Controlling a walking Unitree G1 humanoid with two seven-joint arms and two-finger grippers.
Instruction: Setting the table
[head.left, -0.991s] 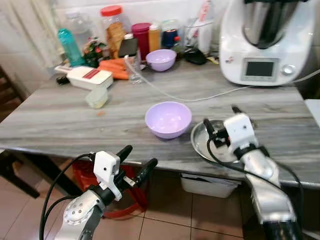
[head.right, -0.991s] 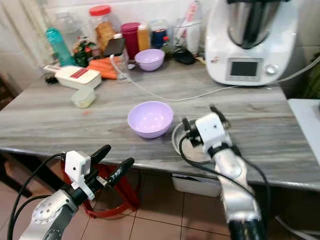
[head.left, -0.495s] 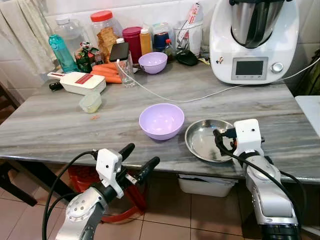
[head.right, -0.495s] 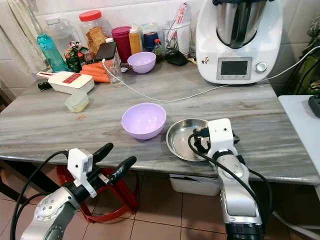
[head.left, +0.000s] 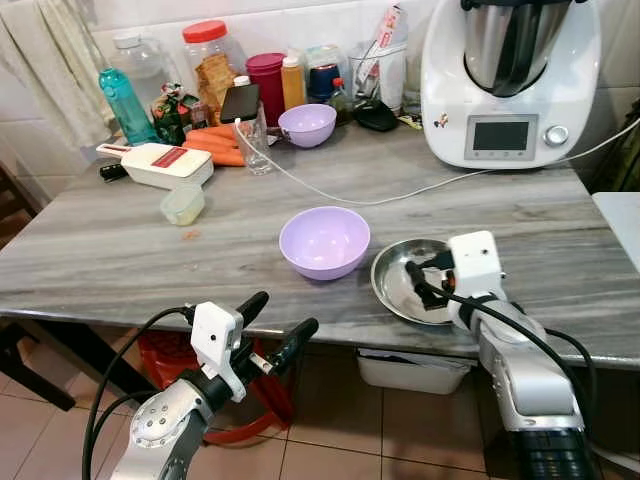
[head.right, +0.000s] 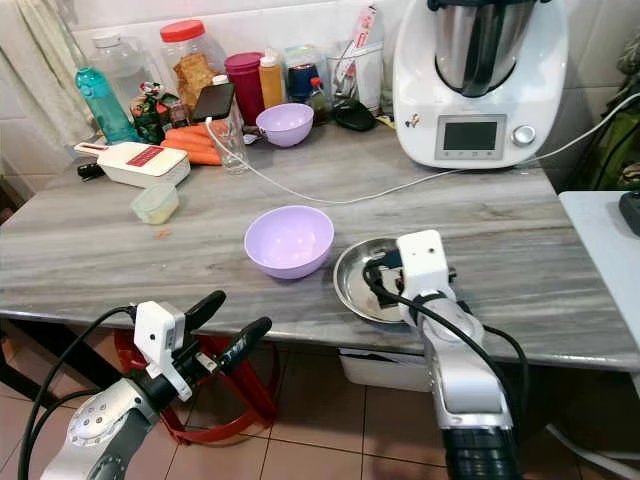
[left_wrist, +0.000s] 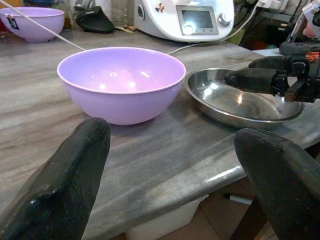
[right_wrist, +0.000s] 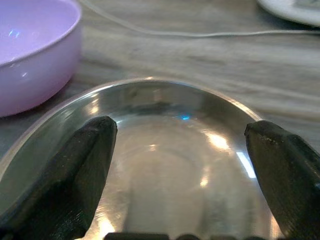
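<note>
Resting near the front edge of the grey wood-grain table (head.left: 120, 240), a shallow round steel dish (head.left: 393, 282) lies just right of a lilac plastic bowl (head.left: 323, 240), the two close but apart. The right gripper (head.left: 418, 283) reaches over the dish's near right rim, its black fingers (right_wrist: 80, 165) spread wide above the shiny interior, grasping nothing. The left gripper (head.left: 275, 322) hovers above and in front of the table edge, fingers parted and empty. Far back stand a second small lilac bowl (head.left: 307, 123), a white kitchen machine (head.left: 510, 80), orange carrots (head.left: 215, 140) and assorted jars.
</note>
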